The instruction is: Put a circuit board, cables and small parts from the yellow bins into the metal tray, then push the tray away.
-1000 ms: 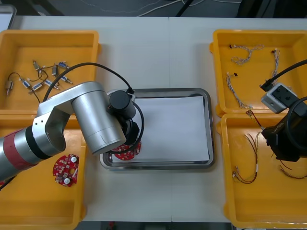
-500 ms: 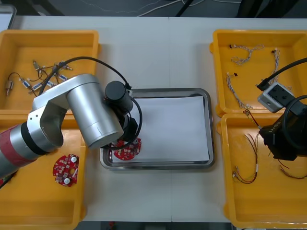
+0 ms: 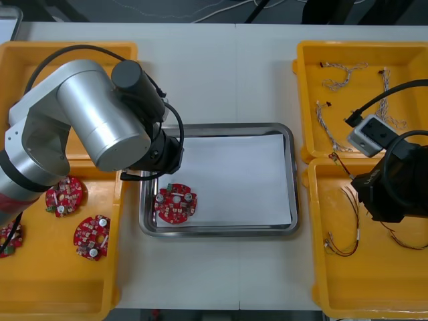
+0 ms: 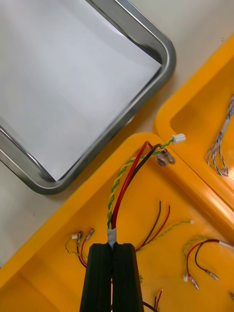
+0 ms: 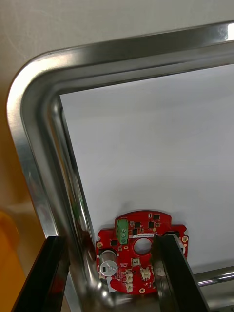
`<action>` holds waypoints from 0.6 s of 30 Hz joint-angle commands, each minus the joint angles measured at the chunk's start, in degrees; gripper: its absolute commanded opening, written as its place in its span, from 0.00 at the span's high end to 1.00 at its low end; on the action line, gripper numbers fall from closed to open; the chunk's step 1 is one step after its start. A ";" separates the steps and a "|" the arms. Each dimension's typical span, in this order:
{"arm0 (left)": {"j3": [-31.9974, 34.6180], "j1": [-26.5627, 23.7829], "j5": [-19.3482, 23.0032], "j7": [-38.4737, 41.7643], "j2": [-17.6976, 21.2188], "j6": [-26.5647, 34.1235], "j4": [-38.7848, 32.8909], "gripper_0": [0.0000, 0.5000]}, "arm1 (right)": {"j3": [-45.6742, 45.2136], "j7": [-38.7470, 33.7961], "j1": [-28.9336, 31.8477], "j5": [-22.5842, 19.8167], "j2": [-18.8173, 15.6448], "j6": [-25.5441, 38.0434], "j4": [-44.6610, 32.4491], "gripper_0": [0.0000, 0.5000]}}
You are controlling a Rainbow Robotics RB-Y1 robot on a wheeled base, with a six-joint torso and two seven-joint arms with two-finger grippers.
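A round red circuit board (image 3: 175, 204) (image 5: 139, 251) lies flat at the near left corner of the metal tray (image 3: 287, 134) (image 5: 36, 161), on its white lining. My left gripper (image 5: 109, 275) hangs open above the tray's left edge, just beyond the board, not touching it. In the front view the left arm (image 3: 100, 124) covers the tray's left edge. My right gripper (image 4: 115, 248) is shut on a red and yellow cable (image 4: 124, 187) (image 3: 344, 164). It holds the cable above the near right yellow bin (image 3: 321, 281), close to the tray's right side (image 4: 146, 39).
Three more red boards (image 3: 90, 235) lie in the near left bin. Twisted blue and white cables (image 3: 341, 77) fill the far right bin, and loose cables (image 3: 344, 234) (image 4: 156, 224) lie in the near right bin. Bare table stretches beyond the tray.
The left arm has let go of the board in the tray and pulled up and toward the far left, uncovering it. The right arm has shifted slightly left with its cable.
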 commanded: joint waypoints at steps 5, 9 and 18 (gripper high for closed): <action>9.08 -4.16 3.84 2.23 -0.61 6.44 -1.76 0.00 | 9.38 -0.58 -5.51 0.19 -0.30 0.19 -0.49 1.00; 12.42 -4.60 4.37 1.62 0.18 9.51 -1.76 0.00 | 14.04 0.29 -7.53 0.36 -0.30 0.19 -0.49 1.00; 18.22 -4.60 4.10 1.53 4.14 13.73 -1.76 0.00 | 23.97 1.26 -12.28 2.73 -0.30 0.19 1.00 1.00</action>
